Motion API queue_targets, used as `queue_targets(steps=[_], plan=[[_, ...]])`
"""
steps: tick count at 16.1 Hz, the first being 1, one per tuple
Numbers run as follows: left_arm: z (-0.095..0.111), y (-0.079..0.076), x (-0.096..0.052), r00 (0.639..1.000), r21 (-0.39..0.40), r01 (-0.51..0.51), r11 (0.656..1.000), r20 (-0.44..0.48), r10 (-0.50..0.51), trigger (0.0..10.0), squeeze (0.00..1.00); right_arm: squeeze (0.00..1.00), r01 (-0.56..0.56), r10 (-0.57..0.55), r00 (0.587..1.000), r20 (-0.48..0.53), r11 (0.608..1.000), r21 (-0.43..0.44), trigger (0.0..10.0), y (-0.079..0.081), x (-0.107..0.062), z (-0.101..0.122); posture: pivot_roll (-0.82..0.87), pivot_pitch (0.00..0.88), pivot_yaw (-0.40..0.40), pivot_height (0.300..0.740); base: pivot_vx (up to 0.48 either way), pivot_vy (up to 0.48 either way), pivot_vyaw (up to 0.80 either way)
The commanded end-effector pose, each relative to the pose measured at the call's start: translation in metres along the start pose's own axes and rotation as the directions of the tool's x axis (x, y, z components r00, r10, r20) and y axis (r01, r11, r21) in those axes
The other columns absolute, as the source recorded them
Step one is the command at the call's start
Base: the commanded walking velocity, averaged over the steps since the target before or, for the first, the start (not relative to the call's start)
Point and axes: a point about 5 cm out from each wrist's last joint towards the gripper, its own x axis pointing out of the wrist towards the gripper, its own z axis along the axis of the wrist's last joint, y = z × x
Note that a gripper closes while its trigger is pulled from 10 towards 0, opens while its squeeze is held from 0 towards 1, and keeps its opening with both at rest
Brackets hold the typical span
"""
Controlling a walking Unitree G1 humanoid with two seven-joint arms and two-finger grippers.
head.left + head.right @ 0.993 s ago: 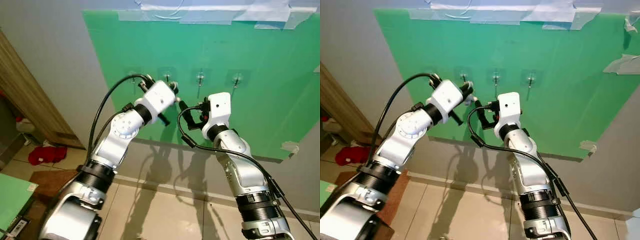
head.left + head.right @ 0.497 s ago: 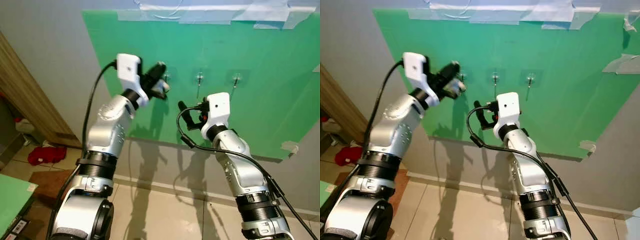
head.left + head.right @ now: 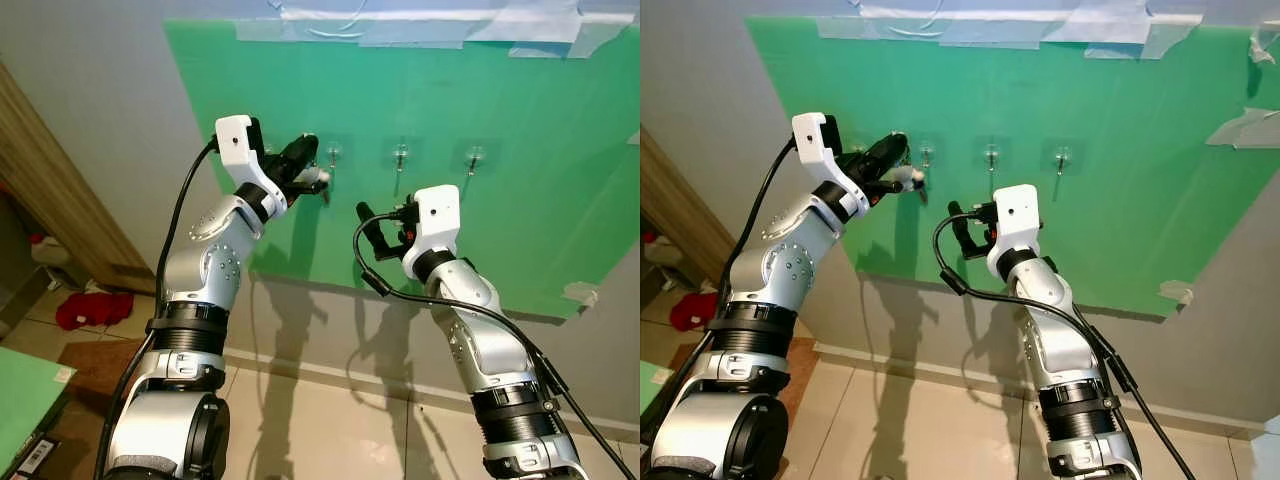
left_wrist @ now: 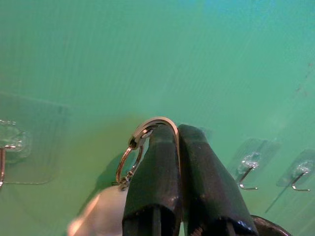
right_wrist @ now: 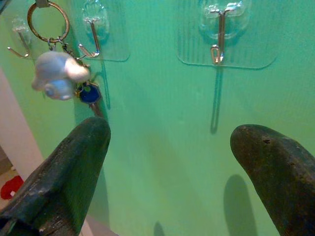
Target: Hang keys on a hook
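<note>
The left claw (image 3: 312, 172) is pressed together on the ring of the keys (image 5: 63, 73), holding them up against the green board (image 3: 520, 150), just beside a clear hook (image 3: 334, 153) but not yet on it. The right claw (image 3: 372, 228) hangs spread and empty lower down. If the ring meets the hook's tip off-centre, it may slide past, and releasing then would likely drop the keys.

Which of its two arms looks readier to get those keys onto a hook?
The left. Its pincer is shut on the key ring, up against the green board beside a hook. The right pincer is open, holding nothing, lower down.
</note>
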Motion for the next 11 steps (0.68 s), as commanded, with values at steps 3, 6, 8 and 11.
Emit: queue_targets(steps=[3,6,8,11], plan=[[0.013,-0.006,0.003,1.0,0.079,0.004,0.997,0.025,-0.006,0.0,0.0,0.0,-0.007,0.007,1.0,0.013,1.0,-0.004,10.0,0.003,0.0,0.003,-0.06,0.0,0.127,0.74,0.0,0.0,0.0],[0.015,-0.008,0.002,1.0,0.16,-0.002,0.987,0.023,-0.001,0.0,0.0,0.0,-0.006,0.006,1.0,0.011,1.0,0.001,10.0,0.003,-0.001,0.001,-0.06,0.0,0.125,0.74,0.0,0.0,0.0],[0.016,-0.014,0.001,0.999,0.23,0.013,0.973,0.026,-0.02,0.0,0.0,0.0,-0.005,0.005,1.0,0.008,1.0,0.003,10.0,0.003,-0.001,0.0,-0.06,0.0,0.125,0.74,0.0,0.0,0.0],[0.01,-0.027,0.001,0.996,0.323,0.083,0.943,-0.011,-0.084,0.0,0.0,0.0,-0.007,0.007,1.0,0.008,1.0,0.002,10.0,0.003,-0.001,0.001,-0.06,0.0,0.124,0.74,0.0,0.0,0.0]])
